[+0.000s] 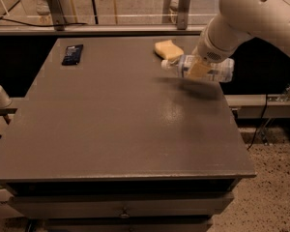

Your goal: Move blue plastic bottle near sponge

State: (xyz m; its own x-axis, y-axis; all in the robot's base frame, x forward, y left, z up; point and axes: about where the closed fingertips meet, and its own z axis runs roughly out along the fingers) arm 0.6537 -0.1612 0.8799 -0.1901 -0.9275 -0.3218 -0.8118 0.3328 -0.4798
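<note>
— While the dark blue packet (72, 54) lies well apart at the back left of the table (111, 144), where does the work stand?

— Further right, along the back edge. The sponge (168, 49) lies flat there. Just to its right the blue plastic bottle (223, 70) is held on its side, with its white cap pointing left at the sponge. I can't say whether cap and sponge touch. The gripper (199, 69) is clamped around the bottle's middle, one pale pad across the label. A shadow on the tabletop below suggests the bottle is clear of the surface.

— So how should it be finished well?

— I'd judge it nearly done. Lower it gently about where it is, keeping it inboard of the table's right edge, which is near. A round bottle on its side may roll once the jaws part, so let it settle fully before release. Then lift straight up so the pads neither drag it nor nudge the sponge.

— Anything inside it?

— The cap is on, but I cannot tell whether it holds water.
</note>
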